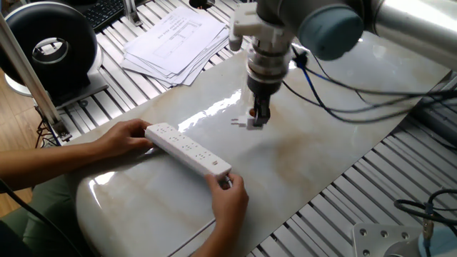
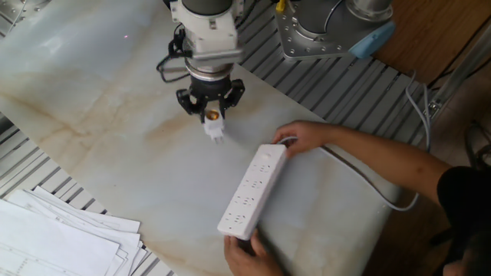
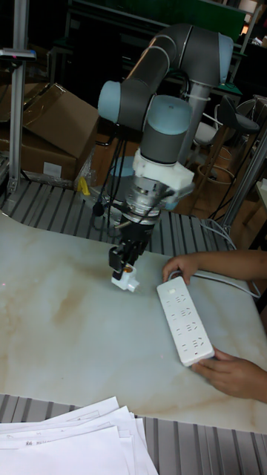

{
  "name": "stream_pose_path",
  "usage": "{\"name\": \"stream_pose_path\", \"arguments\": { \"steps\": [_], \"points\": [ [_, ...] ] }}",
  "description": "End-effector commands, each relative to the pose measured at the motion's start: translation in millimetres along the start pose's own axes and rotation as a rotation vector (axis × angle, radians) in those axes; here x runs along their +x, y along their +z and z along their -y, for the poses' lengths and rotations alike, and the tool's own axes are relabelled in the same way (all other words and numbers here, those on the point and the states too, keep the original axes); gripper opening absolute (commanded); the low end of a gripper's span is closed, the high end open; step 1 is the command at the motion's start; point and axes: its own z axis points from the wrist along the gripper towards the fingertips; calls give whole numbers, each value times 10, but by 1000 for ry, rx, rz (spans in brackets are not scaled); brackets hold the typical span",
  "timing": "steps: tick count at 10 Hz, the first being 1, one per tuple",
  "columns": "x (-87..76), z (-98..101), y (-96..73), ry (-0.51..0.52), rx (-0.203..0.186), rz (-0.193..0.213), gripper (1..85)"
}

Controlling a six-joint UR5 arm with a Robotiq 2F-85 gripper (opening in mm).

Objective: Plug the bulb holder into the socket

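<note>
The bulb holder (image 1: 251, 122) (image 2: 214, 129) (image 3: 126, 280) is small and white, and my gripper (image 1: 257, 116) (image 2: 209, 115) (image 3: 124, 261) is shut on it just above the marble slab (image 1: 300, 164). It hangs tilted, and its metal prongs point toward the socket in one fixed view. The socket (image 1: 187, 148) (image 2: 252, 189) (image 3: 184, 312) is a long white power strip a short way from the holder. A person's hands (image 1: 123, 135) (image 1: 230, 196) hold it at both ends. Its grey cable (image 2: 368, 188) runs off toward the person.
A stack of papers (image 1: 175, 39) (image 2: 54, 238) (image 3: 74, 445) lies at the slab's edge. A black round device (image 1: 50, 46) stands beyond it. The person's forearm (image 2: 383, 153) reaches over the slab. Cardboard boxes (image 3: 44, 126) sit behind the slatted metal table (image 2: 322, 77).
</note>
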Motion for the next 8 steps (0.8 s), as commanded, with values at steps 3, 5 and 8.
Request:
{"name": "stream_pose_path", "arguments": {
  "steps": [3, 5, 8],
  "points": [
    [-221, 26, -111, -355, 5, 15, 13],
    [-230, 66, -112, -441, 21, 15, 13],
    [-356, -37, -147, -422, -15, 34, 13]
  ]
}}
